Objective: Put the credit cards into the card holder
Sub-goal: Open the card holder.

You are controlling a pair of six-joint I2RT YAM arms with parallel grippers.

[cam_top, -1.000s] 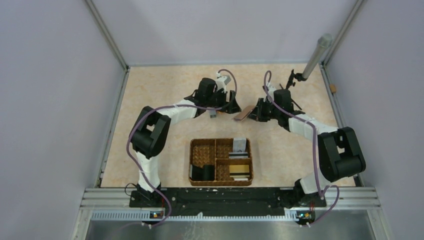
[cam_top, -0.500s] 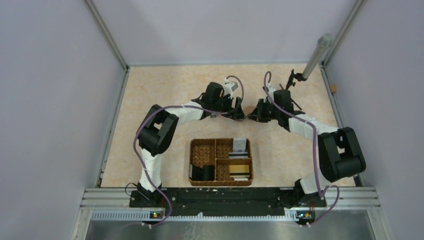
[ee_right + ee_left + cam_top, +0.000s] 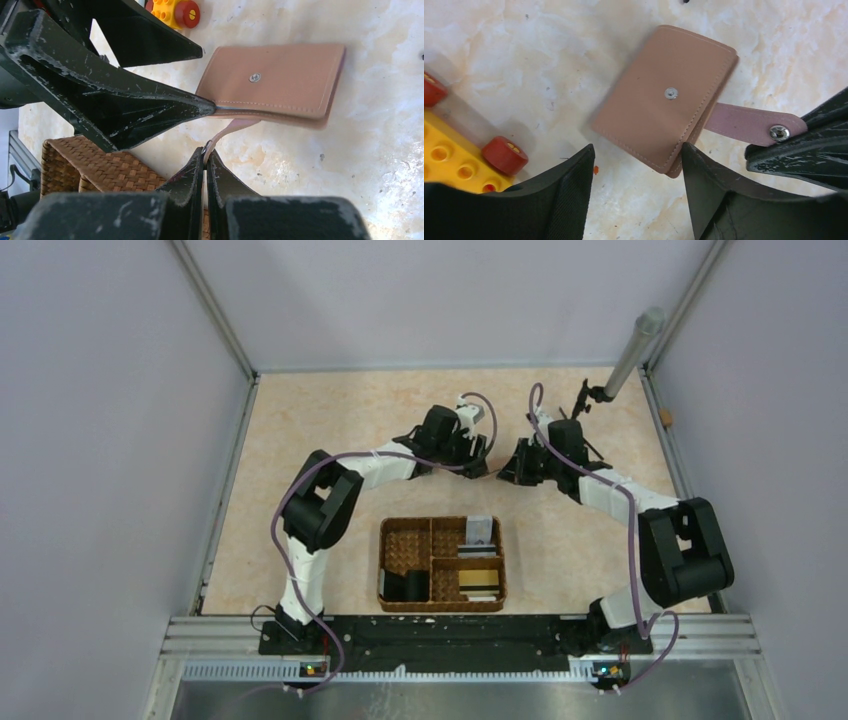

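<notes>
While right jaws pinch card holder (image 3: 664,100) strap (image 3: 744,122) | left jaws wide around its corner

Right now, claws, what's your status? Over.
Right claw shut on strap. Left claw open at holder edge. Cards in basket. Toy nearby, not touching holder.

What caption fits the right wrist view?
Right gripper pinches the card holder by its strap; the open left gripper has one fingertip at the holder's open edge.

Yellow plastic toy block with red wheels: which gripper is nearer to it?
Left. The left gripper hangs beside the yellow block; the right gripper is beyond the tan leather card holder, pinching its strap.
</notes>
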